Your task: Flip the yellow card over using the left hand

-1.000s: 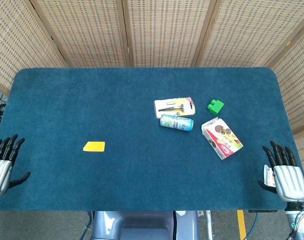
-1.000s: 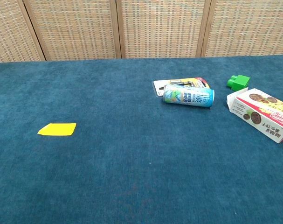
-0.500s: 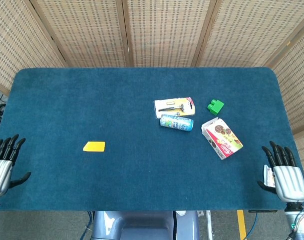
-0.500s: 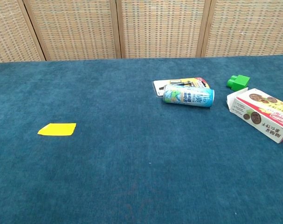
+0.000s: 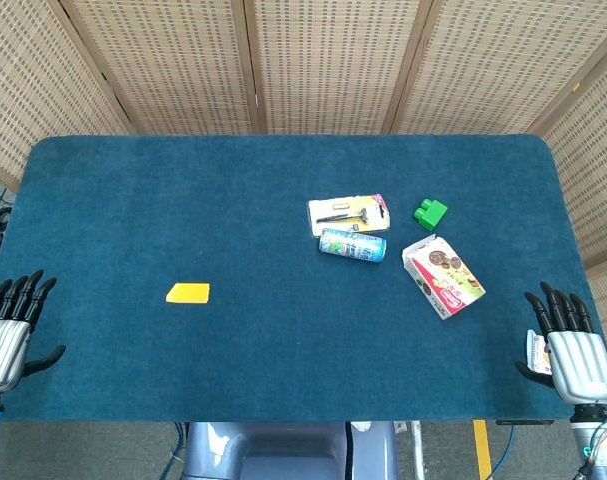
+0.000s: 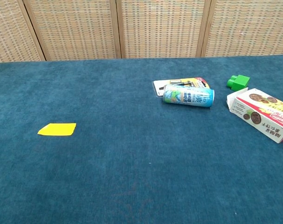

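Note:
The yellow card (image 5: 188, 293) lies flat on the blue table (image 5: 183, 200), left of centre; the chest view shows the yellow card (image 6: 57, 129) at the left too. My left hand (image 5: 10, 332) hangs at the table's near left corner, fingers spread and holding nothing, well to the left of the card. At the near right corner my right hand (image 5: 568, 347) is likewise spread and empty. Neither hand appears in the chest view.
On the right half lie a razor pack (image 5: 348, 213), a blue drink can (image 5: 352, 245) on its side, a green block (image 5: 430, 212) and a biscuit box (image 5: 442, 276). Woven screens (image 5: 303, 60) stand behind the table.
My left hand has shifted slightly to the right and lower at the table's corner. The card, the other objects and the right hand have stayed in place.

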Robot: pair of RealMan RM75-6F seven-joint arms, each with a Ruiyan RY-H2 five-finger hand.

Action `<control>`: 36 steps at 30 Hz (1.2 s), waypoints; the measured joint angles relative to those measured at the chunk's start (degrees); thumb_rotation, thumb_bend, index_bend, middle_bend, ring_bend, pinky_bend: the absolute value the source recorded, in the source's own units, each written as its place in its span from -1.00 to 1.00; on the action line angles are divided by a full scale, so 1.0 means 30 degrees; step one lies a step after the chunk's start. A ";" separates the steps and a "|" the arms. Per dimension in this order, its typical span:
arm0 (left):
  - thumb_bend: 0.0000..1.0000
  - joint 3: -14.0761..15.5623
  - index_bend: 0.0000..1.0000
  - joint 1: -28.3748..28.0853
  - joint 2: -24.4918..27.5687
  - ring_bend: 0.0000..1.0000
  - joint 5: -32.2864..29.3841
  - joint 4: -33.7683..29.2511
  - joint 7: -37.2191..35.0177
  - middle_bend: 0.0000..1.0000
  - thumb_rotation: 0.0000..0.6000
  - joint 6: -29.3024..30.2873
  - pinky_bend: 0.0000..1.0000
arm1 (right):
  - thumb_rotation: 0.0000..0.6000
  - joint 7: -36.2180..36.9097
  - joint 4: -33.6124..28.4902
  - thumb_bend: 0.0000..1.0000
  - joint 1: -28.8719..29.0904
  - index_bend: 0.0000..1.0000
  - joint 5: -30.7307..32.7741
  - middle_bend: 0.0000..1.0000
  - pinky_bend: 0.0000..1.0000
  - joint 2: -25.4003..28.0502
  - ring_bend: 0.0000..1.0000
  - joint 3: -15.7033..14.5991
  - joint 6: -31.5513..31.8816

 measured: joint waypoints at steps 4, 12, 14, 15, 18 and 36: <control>-0.59 -0.0035 -1.00 -0.0106 -0.0002 -1.00 -0.0152 -0.0051 0.0125 -1.00 1.00 -0.0245 -1.00 | 1.00 0.0007 -0.0043 -0.89 -0.0015 -0.83 0.0055 -1.00 -1.00 0.0004 -1.00 0.0009 -0.0002; -0.57 -0.0235 -1.00 -0.1046 0.0025 -1.00 -0.0364 -0.0108 0.0644 -1.00 1.00 -0.1725 -1.00 | 1.00 -0.0092 -0.0035 -0.89 0.0017 -0.83 0.0116 -1.00 -1.00 -0.0021 -1.00 0.0015 -0.0089; -0.56 -0.0319 -1.00 -0.1547 0.0031 -1.00 -0.0378 -0.0134 0.1049 -1.00 1.00 -0.2409 -1.00 | 1.00 -0.0145 -0.0030 -0.89 0.0024 -0.83 0.0091 -1.00 -1.00 -0.0055 -1.00 0.0004 -0.0089; -0.56 -0.0353 -1.00 -0.1765 0.0027 -1.00 -0.0395 -0.0155 0.1212 -1.00 1.00 -0.2724 -1.00 | 1.00 -0.0164 -0.0031 -0.89 0.0028 -0.83 0.0088 -1.00 -1.00 -0.0057 -1.00 0.0002 -0.0093; -0.54 -0.0485 -1.00 -0.2519 -0.0073 -1.00 -0.0557 -0.0183 0.1624 -1.00 1.00 -0.3868 -1.00 | 1.00 -0.0201 -0.0040 -0.89 0.0028 -0.83 0.0033 -1.00 -1.00 -0.0080 -1.00 -0.0022 -0.0080; -0.33 -0.1277 -0.68 -0.5597 -0.4442 -1.00 -0.3000 0.3361 0.3689 -1.00 1.00 -0.7582 -1.00 | 1.00 0.0605 0.0174 -0.89 -0.0004 -0.83 0.0051 -1.00 -1.00 0.0070 -1.00 0.0072 0.0004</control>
